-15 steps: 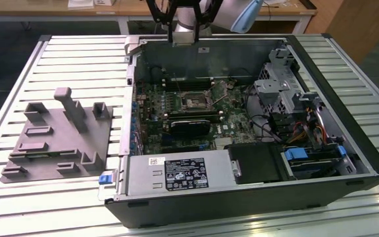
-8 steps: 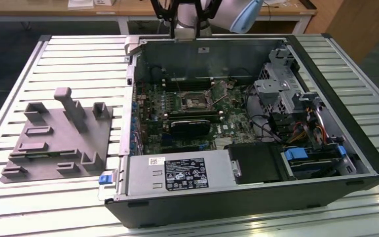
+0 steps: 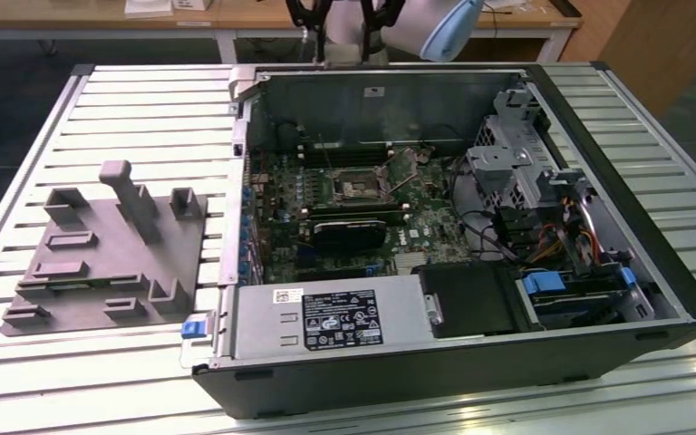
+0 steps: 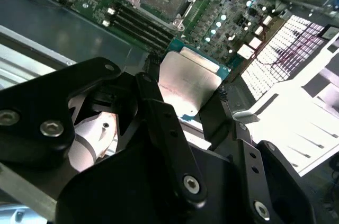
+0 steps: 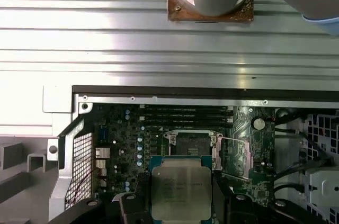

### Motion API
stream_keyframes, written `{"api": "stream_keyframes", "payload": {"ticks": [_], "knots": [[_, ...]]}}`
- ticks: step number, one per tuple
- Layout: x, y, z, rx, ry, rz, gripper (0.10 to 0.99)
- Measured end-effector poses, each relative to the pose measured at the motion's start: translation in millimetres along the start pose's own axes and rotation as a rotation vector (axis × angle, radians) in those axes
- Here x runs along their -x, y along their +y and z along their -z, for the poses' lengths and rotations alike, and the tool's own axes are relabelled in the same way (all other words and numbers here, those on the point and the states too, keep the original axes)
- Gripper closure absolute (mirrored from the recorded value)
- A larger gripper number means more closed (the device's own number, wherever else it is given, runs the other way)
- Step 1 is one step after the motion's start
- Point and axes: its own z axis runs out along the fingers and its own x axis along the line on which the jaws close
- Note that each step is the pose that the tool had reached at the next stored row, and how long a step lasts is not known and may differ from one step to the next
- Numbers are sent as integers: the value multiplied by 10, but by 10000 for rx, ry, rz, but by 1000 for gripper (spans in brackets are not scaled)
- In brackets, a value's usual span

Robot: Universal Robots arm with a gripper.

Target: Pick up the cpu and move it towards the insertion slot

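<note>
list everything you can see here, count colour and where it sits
cpu: one, silvery top with blue-green rim, held between the fingers above the motherboard, short of the socket
insertion slot: one, dark centre with silvery frame, on the motherboard, empty
motherboard: one, green, on the floor of the open case
computer case: one, black with grey metal interior, lying open on the slatted table
power supply: one, grey with a black label, at the case's near edge
fixture block: one, grey, on the table at the exterior view's left
slatted table: one, silvery
gripper: one, black, fingers closed on the cpu's edges
</note>
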Motion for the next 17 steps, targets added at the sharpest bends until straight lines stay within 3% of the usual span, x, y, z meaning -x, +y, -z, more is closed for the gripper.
{"api": "stream_keyframes", "payload": {"ticks": [6,17], "knots": [[45,74,-10,0,-5,0,541],[306,74,-25,-1,-10,-9,541]]}}
